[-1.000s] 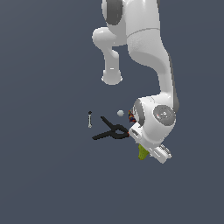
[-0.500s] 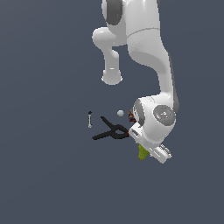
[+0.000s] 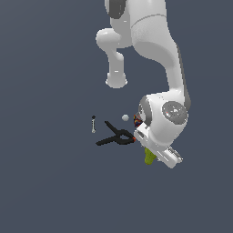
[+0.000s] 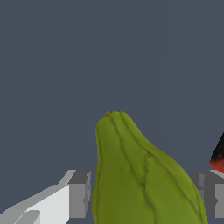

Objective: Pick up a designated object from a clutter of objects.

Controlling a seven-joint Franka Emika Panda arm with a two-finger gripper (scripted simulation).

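The white arm bends down from above, its wrist low over the floor. The gripper (image 4: 142, 197) points downward, jaws spread wide, with one grey fingertip (image 4: 79, 194) visible on either side.

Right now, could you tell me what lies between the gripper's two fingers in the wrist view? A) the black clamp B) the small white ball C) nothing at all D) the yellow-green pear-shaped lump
D: the wrist view shows the yellow-green lump filling the gap between the gripper fingers, with small gaps visible on both sides.
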